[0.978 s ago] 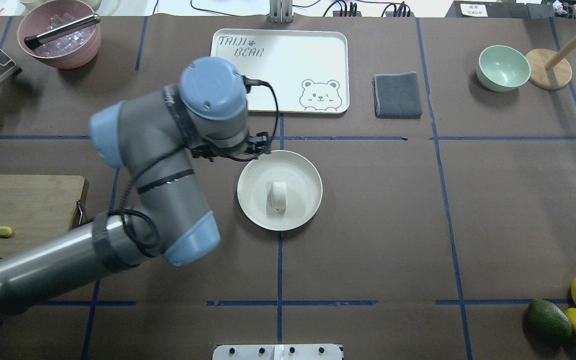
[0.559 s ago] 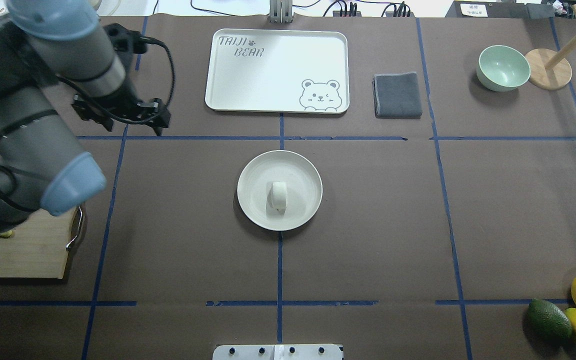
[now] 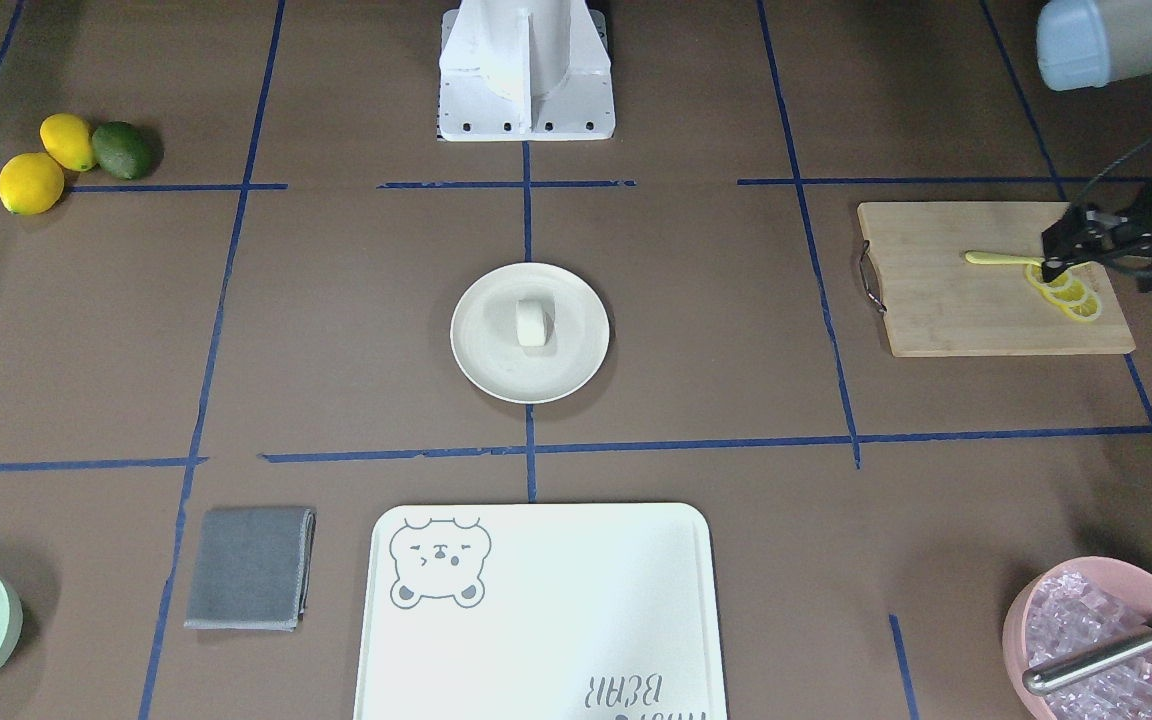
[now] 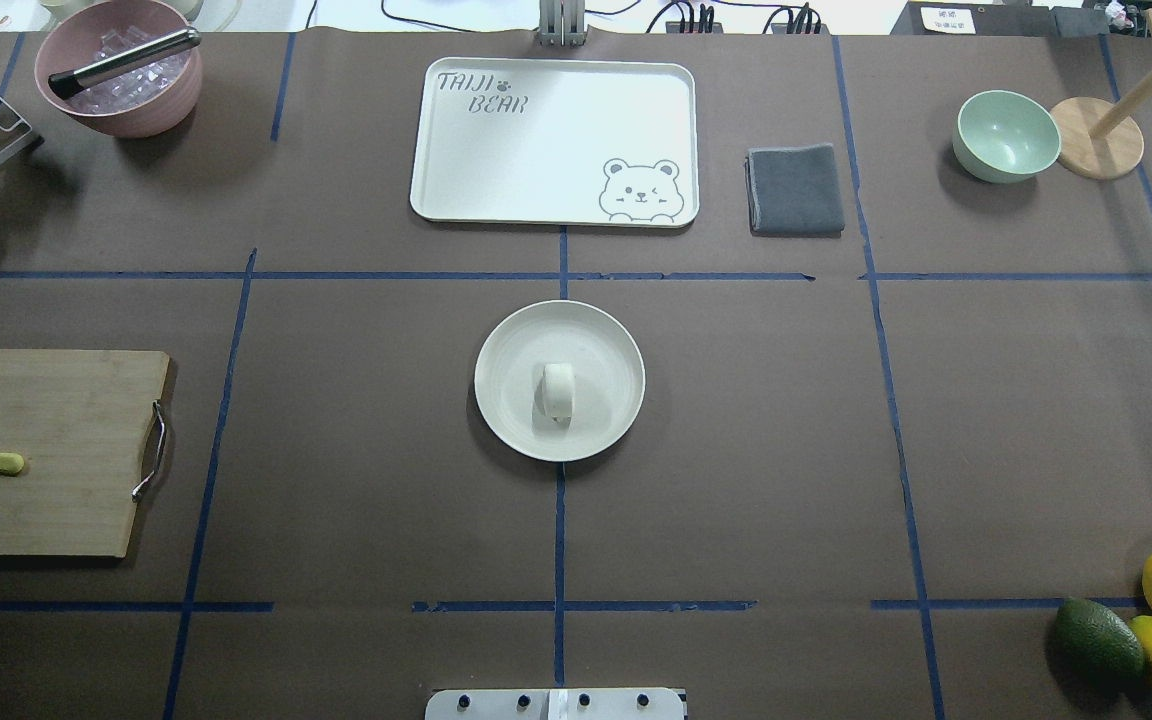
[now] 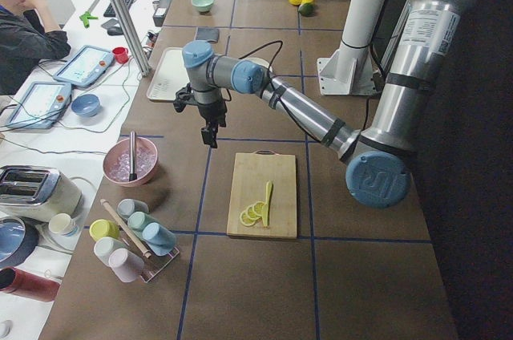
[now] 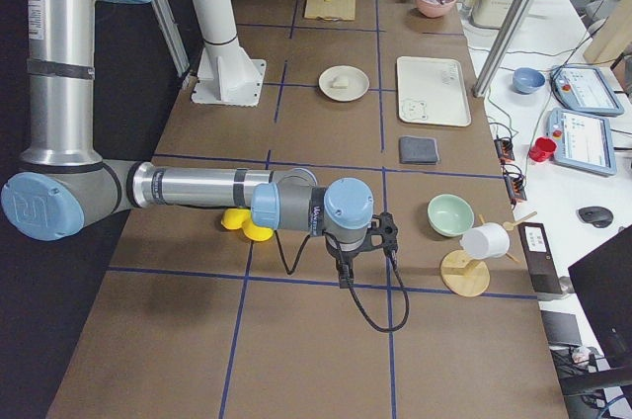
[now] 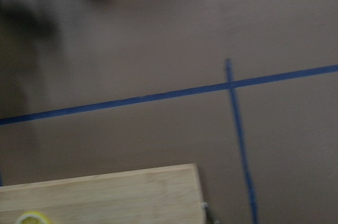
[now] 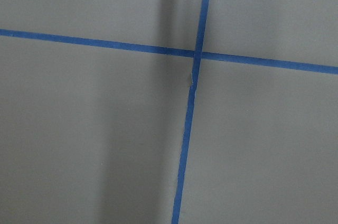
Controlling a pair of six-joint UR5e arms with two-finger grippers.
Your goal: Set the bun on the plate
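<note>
The small white bun [image 4: 558,390] lies on its side in the middle of the round cream plate [image 4: 496,420], at the centre of the table, with nothing touching it. The front-facing view shows the same bun [image 3: 532,322] on the same plate [image 3: 481,365]. My left gripper [image 3: 1058,245] hovers over bare table just behind the wooden cutting board [image 3: 946,300], far from the plate, open and empty. My right gripper [image 6: 367,266] shows only in the exterior right view, low over bare table near the lemons; it is open.
A white bear-print tray [image 4: 553,140] lies behind the plate, with a grey cloth [image 4: 796,190] and a green bowl [image 4: 1004,135] to its right. A pink bowl of ice [image 4: 121,80] stands at the back left. Lemons and an avocado [image 4: 1096,640] sit at the front right.
My left arm has swung away from the plate's rim to the left and out of the overhead view. The bun has stayed put on the plate.
</note>
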